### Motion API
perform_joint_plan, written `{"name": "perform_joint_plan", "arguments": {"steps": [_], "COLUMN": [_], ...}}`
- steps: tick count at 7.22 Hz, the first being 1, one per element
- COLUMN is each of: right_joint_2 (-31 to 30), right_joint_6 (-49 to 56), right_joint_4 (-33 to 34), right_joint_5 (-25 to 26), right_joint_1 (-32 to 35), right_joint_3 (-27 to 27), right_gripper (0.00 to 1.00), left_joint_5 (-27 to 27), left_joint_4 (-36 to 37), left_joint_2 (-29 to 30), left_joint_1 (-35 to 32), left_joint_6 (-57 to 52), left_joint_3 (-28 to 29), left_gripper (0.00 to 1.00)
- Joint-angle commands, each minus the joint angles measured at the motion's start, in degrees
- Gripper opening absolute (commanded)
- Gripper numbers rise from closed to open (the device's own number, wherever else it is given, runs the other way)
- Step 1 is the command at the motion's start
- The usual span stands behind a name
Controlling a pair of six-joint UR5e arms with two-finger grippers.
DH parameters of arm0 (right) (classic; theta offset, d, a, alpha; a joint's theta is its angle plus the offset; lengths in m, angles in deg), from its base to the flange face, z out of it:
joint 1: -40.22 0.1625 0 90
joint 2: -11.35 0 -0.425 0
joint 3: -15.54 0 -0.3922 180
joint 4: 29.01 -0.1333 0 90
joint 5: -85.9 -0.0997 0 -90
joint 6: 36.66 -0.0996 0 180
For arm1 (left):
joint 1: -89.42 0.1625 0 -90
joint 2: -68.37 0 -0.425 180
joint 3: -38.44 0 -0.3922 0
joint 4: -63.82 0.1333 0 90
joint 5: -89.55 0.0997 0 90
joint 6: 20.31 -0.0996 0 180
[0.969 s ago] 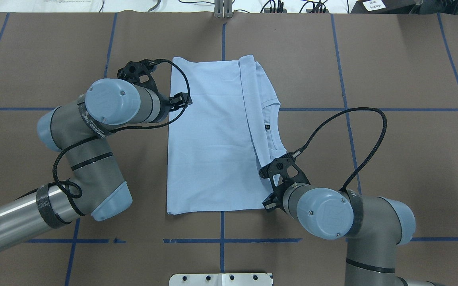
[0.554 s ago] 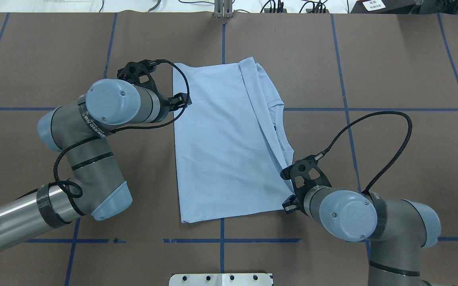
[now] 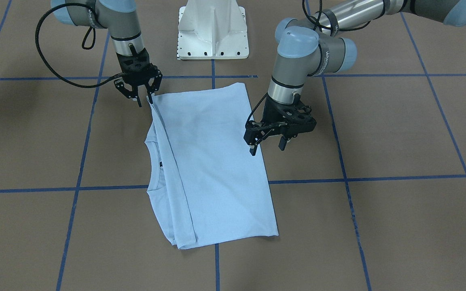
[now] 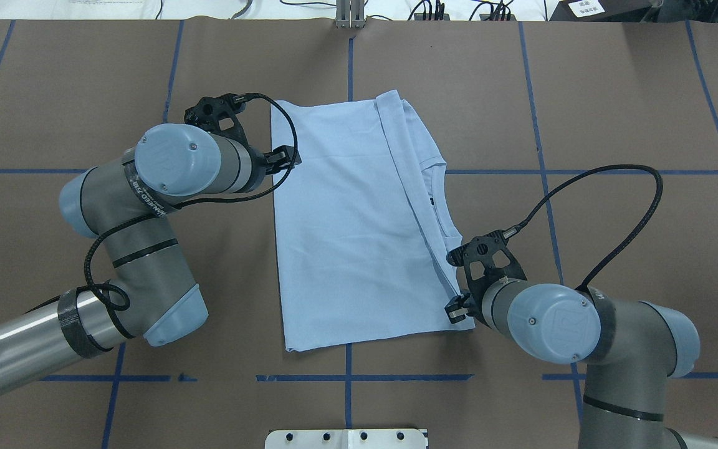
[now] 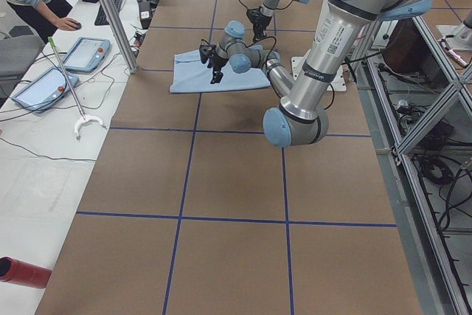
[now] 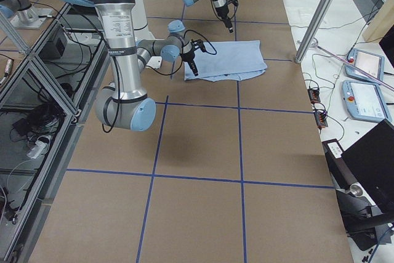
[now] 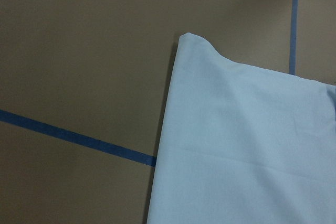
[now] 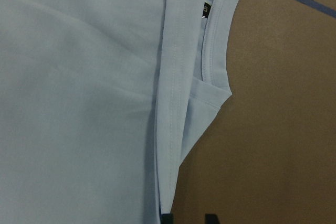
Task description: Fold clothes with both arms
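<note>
The right gripper [image 3: 145, 102] is seen spread open, with nothing clamped between its jaws. One of its fingertips [image 8: 167, 219] is placed right at the pointed corner of the T-shirt [image 4: 346, 231] that lies nearest the robot on its right side; whether cloth is touched there cannot be told. The left gripper [image 3: 267, 148] is likewise held wide open and empty, one finger just beside the garment's left long edge, in its farther half.

The pale blue T-shirt is laid flat in the middle of the brown table [image 4: 614, 93], folded lengthwise, with a flap turned over along its right side. Its long axis is run from the robot outward, leaned slightly so that the near end is shifted to the robot's right. The ribbed collar [image 4: 437, 187] is turned toward the robot's right, and a black neck label [image 8: 205, 10] is shown inside it. Blue tape lines [image 4: 583, 171] are crossed by the garment.
</note>
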Motion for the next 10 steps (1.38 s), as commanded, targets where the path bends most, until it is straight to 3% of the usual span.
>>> {"name": "perform_joint_plan", "arguments": {"steps": [1, 4, 10], "right_joint_2": [13.05, 16.64, 16.38], "right_joint_6": [2.35, 7.28, 11.51], "right_joint_4": [12.39, 14.05, 13.96], "right_joint_5": [-2.89, -2.45, -3.33], "right_joint_1": [3.36, 3.72, 5.04], "right_joint_3": [-4.75, -12.32, -17.25], "right_gripper": [1.00, 1.00, 1.00], "left_joint_5": [-0.01, -0.01, -0.01], "left_joint_4": [-0.09, -0.18, -0.18], "left_joint_2": [-0.07, -0.07, 0.02], "left_joint_1": [0.00, 0.00, 0.09], "left_joint_6": [0.00, 0.00, 0.09], "left_joint_3": [0.00, 0.00, -0.09], "left_gripper": [1.00, 1.00, 1.00]}}
